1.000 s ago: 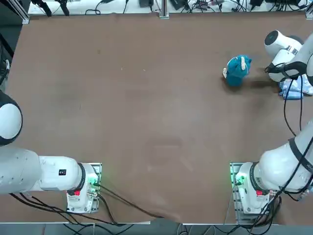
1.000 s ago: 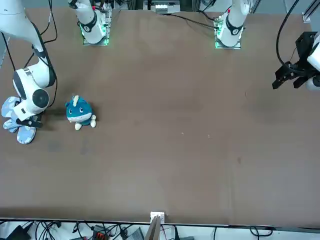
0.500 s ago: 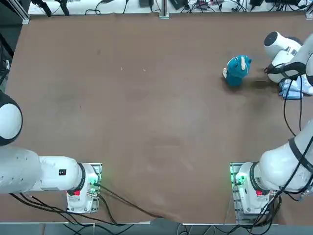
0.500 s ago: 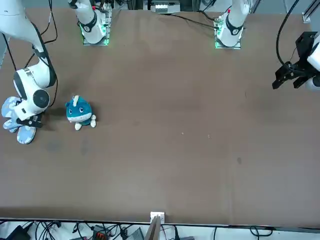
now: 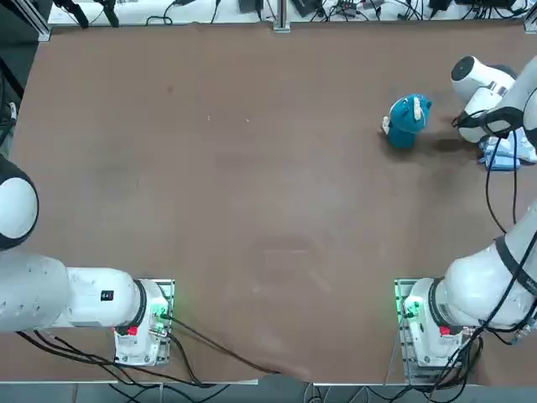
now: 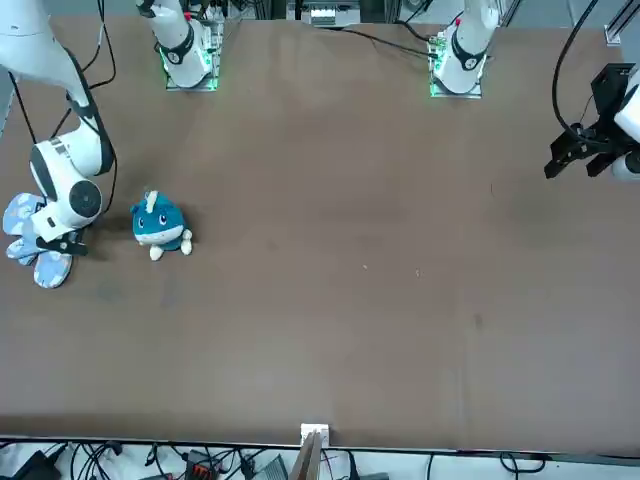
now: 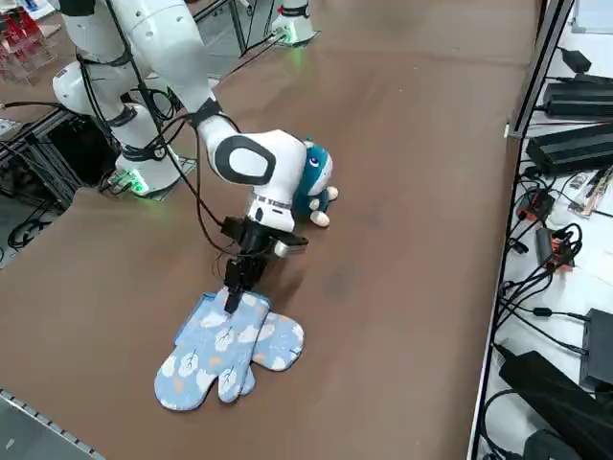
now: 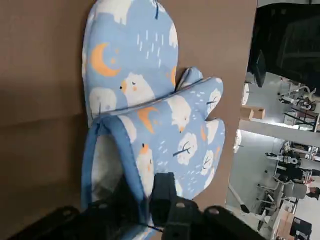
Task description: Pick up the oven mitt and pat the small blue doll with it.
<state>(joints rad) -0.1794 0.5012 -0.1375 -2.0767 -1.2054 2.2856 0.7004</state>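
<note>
While the right gripper (image 8: 145,200) pinches the cuff hem of the upper oven mitt (image 7: 225,347) at the tabletop's right edge, the mitt's length runs outward from the jaws, and the small blue doll (image 7: 314,180) sits just beside it, further in

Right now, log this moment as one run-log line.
phase: grasping mitt | right claw: shut on oven mitt cuff | mitt: lying on table, near its edge | small blue doll: apart from the mitt, untouched
</note>
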